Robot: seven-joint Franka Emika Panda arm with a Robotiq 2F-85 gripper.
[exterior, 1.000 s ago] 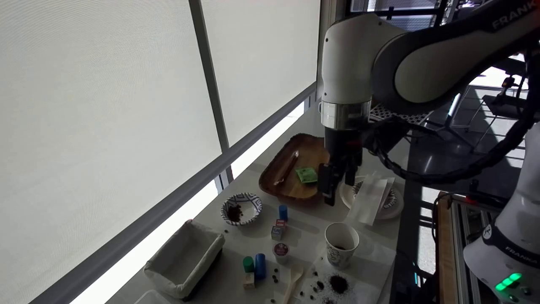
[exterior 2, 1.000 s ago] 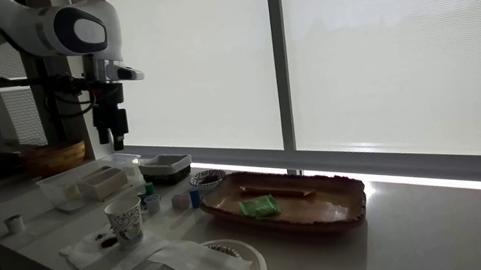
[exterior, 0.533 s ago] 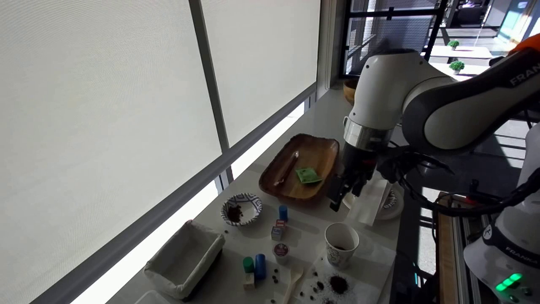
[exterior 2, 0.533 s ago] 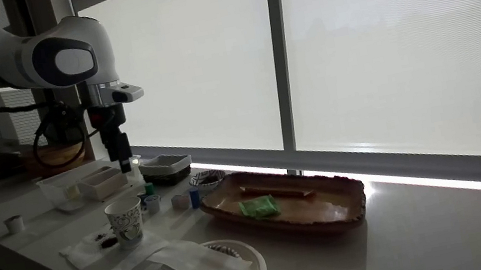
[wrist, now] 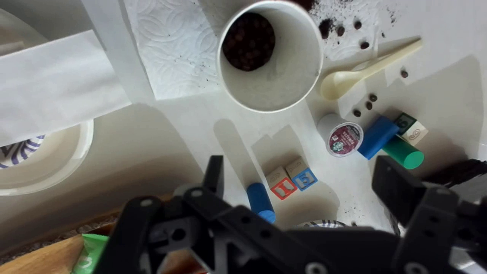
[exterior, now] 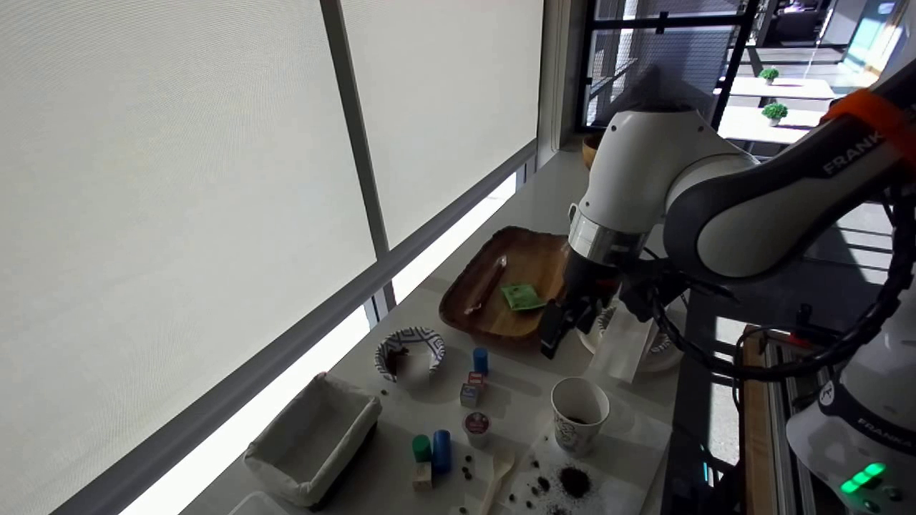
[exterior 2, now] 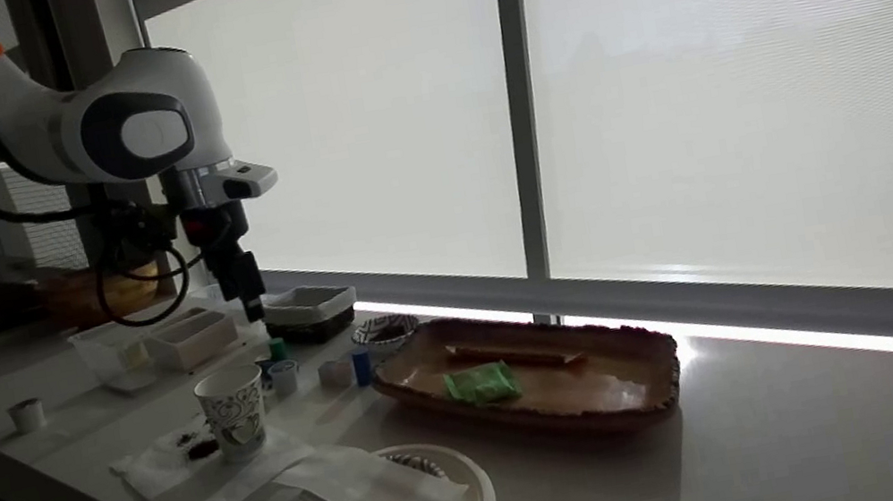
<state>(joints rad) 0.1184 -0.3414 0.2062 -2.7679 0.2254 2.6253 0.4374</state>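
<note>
My gripper [wrist: 304, 177] stands open with nothing between its fingers, and it hangs above the table in both exterior views. Below the gap in the wrist view lie a red-edged letter block [wrist: 283, 188] and a blue-edged block [wrist: 305, 179], side by side. Close to them is a blue cylinder [wrist: 260, 198]. A coffee pod [wrist: 344, 139] sits beside another blue cylinder [wrist: 378, 137], a green cylinder [wrist: 403, 150] and a further block [wrist: 414, 131]. The paper cup [wrist: 281, 82] holds dark beans. A pale spoon [wrist: 338, 84] rests nearby.
A wooden tray [exterior 2: 616, 394] carries a green packet [exterior 2: 482, 383]. A patterned bowl [exterior: 429, 340] and a lined basket [exterior: 336, 458] stand by the window ledge. Napkins [exterior 2: 387, 492] cover part of a paper plate [exterior 2: 478, 481]. Clear plastic containers [exterior 2: 96, 354] are farther off.
The arm has come down, and the gripper now hangs lower over the table. Over the last half second it has shifted slightly toward the window side. Its jaws have stayed apart.
</note>
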